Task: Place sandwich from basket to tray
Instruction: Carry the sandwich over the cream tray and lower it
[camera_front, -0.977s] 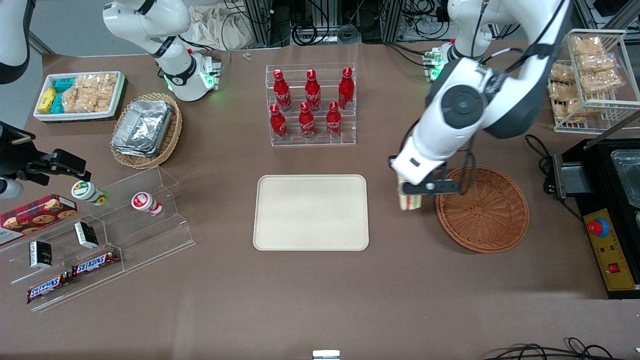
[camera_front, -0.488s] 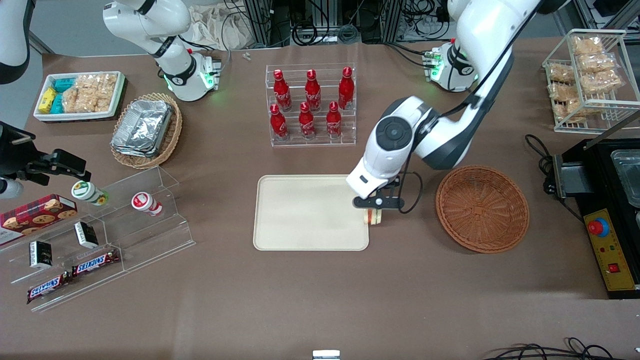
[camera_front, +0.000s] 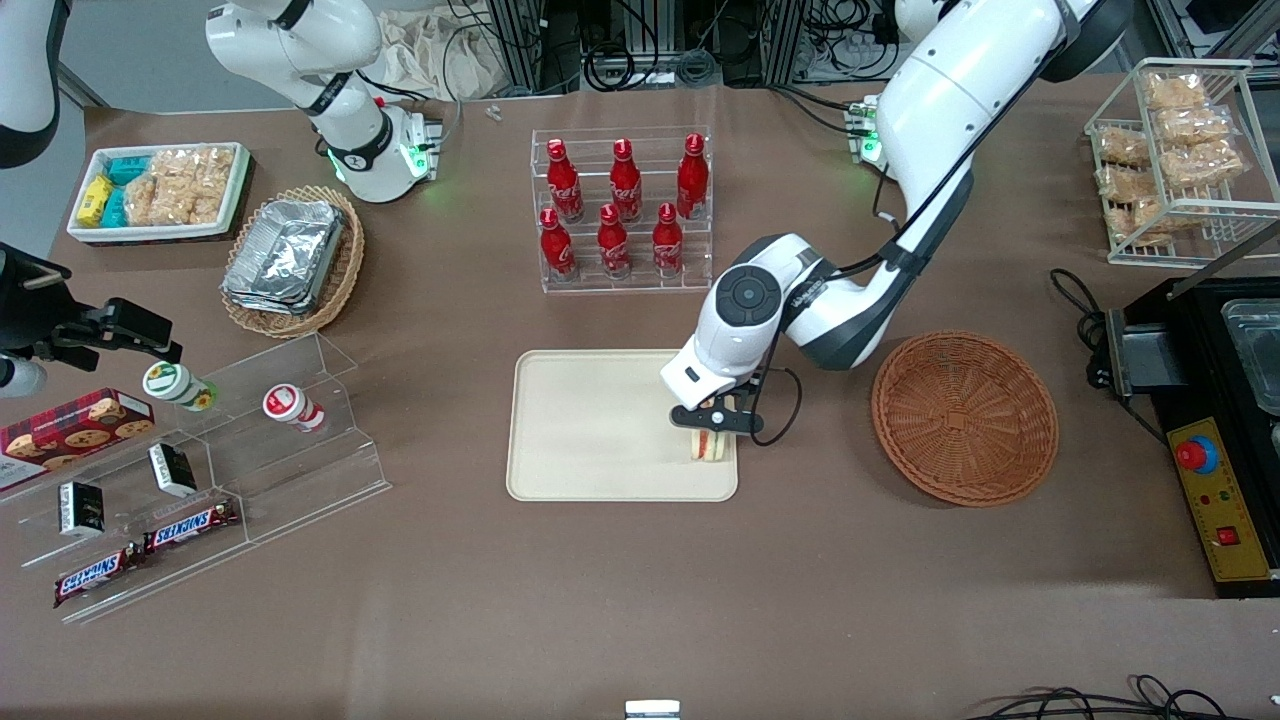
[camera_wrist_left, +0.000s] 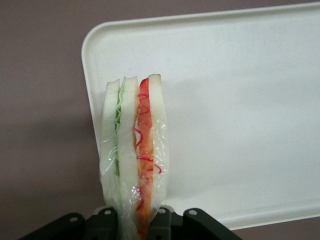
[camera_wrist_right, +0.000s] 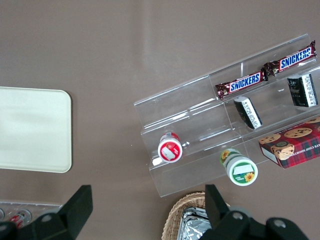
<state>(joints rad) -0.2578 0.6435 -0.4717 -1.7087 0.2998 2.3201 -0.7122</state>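
Note:
My left gripper (camera_front: 713, 420) is shut on the clear-wrapped sandwich (camera_front: 711, 446), holding it over the corner of the cream tray (camera_front: 600, 425) that lies nearest the front camera and closest to the basket. In the left wrist view the sandwich (camera_wrist_left: 133, 150) stands edge-on between the black fingers (camera_wrist_left: 170, 222), white bread with green and orange-red filling, above the tray's rounded corner (camera_wrist_left: 225, 100). Whether it touches the tray I cannot tell. The reddish-brown wicker basket (camera_front: 964, 417) stands beside the tray toward the working arm's end, with nothing in it.
A clear rack of red bottles (camera_front: 622, 210) stands farther from the front camera than the tray. A tan basket with foil containers (camera_front: 292, 258), a white snack bin (camera_front: 158, 190) and a clear stepped shelf (camera_front: 200, 470) lie toward the parked arm's end. A black box (camera_front: 1215, 420) sits beside the reddish-brown basket.
The gripper carried the sandwich from beside the basket's rim across the bare table to above the tray's corner, and it has come lower.

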